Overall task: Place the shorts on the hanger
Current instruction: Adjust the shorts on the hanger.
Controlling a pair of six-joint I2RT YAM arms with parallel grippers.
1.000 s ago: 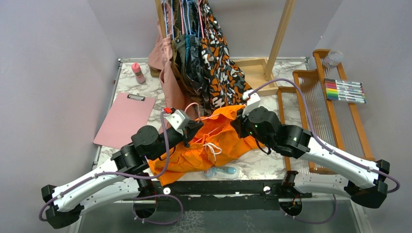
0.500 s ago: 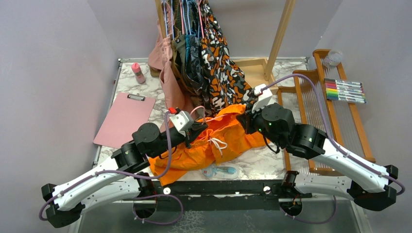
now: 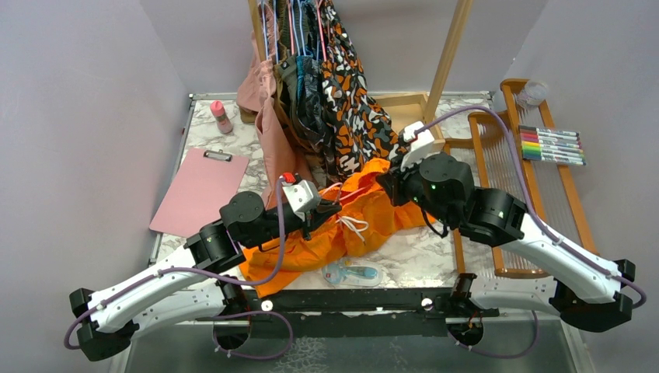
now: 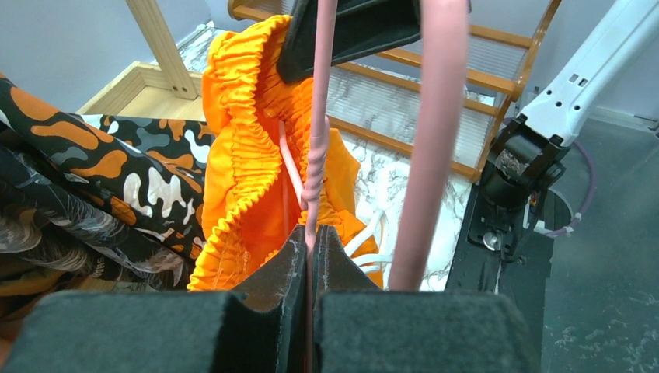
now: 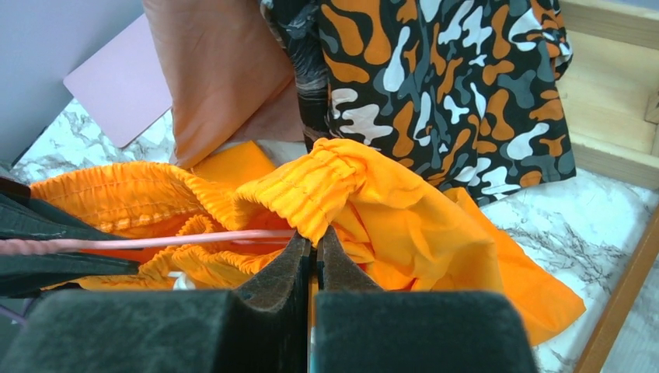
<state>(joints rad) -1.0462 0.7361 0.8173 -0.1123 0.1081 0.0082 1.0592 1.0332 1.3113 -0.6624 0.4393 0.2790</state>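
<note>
The bright orange shorts (image 3: 365,214) lie bunched on the marble table between the two arms, white drawstring (image 3: 353,227) showing. My right gripper (image 5: 315,237) is shut on the gathered waistband of the shorts (image 5: 342,186) and holds that edge up. My left gripper (image 4: 311,233) is shut on the thin pink wire hanger (image 4: 319,140), at its twisted neck. The hanger's wire (image 5: 155,242) runs into the open waist of the shorts (image 4: 249,140). From above, the left gripper (image 3: 330,210) and right gripper (image 3: 386,186) face each other across the shorts.
Behind the shorts a wooden rack (image 3: 448,54) carries an orange-black-white patterned garment (image 3: 350,101) and a dusty pink garment (image 3: 268,136). A pink clipboard (image 3: 200,190) and a small bottle (image 3: 221,116) lie left. A wooden slatted stand (image 3: 513,179) and markers (image 3: 553,145) are right. A small bluish object (image 3: 353,273) lies near the front edge.
The right gripper has drawn the waistband up and back to the right. The left gripper has moved right with the hanger, deeper into the shorts. The fabric has bunched tighter.
</note>
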